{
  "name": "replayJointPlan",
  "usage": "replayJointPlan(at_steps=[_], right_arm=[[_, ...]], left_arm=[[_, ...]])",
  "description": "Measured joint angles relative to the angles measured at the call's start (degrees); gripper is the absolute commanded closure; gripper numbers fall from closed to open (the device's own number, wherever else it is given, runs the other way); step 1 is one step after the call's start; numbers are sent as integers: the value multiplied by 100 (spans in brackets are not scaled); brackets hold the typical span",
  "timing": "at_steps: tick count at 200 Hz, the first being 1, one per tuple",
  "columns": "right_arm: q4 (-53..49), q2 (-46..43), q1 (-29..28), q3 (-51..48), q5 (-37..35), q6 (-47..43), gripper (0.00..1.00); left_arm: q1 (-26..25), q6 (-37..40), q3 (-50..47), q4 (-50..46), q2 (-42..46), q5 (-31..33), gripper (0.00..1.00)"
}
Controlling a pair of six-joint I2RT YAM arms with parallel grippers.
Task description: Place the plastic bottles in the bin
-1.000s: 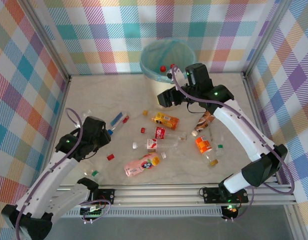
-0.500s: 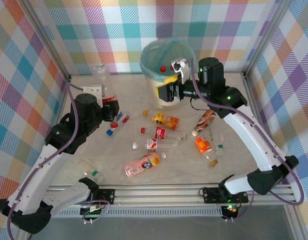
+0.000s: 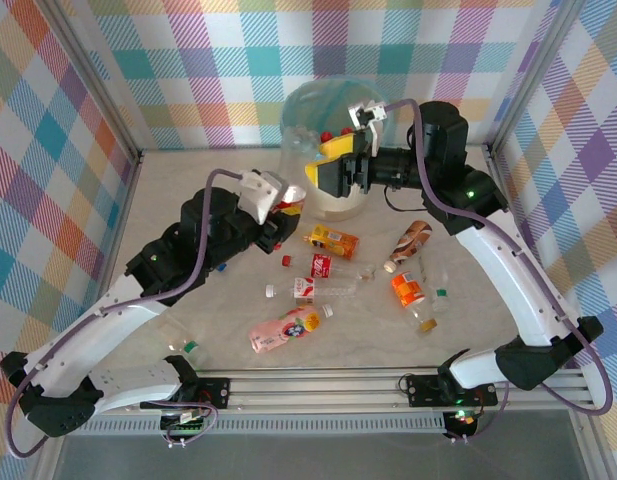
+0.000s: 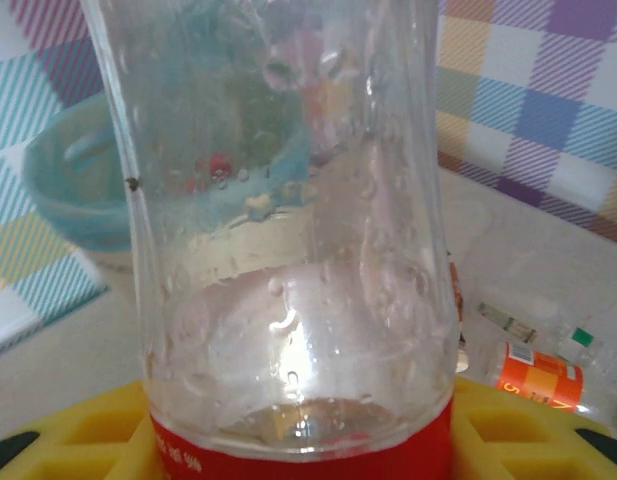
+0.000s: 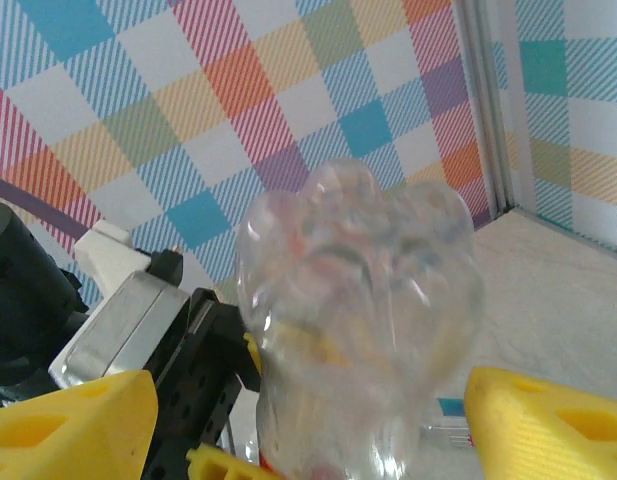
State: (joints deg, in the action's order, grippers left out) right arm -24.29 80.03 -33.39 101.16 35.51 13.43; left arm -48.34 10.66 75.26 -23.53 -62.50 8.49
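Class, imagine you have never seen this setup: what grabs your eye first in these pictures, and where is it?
The bright checked walls all round the table strike first. Next, the clear bottle with a red label, gripped by the left end effector in front of the teal-lined bin, just beyond the right end effector's open yellow fingers. Loose bottles litter the table's middle.

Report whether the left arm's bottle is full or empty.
Empty: the bottle is clear right through, only droplets inside, with the bin visible behind it.
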Motion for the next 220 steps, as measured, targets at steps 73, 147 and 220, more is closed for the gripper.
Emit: replayJointPlan(at_steps=[73, 147, 220], right_arm=[[-74, 20, 2, 0, -31, 122, 6], [-85, 92, 2, 0, -74, 175, 28], [-223, 107, -9, 46, -463, 63, 40]], left_arm=[[-192, 210, -79, 308, -57, -59, 51], [-334, 361, -81, 269, -197, -184, 49], [-334, 332, -133, 291, -140, 70, 13]])
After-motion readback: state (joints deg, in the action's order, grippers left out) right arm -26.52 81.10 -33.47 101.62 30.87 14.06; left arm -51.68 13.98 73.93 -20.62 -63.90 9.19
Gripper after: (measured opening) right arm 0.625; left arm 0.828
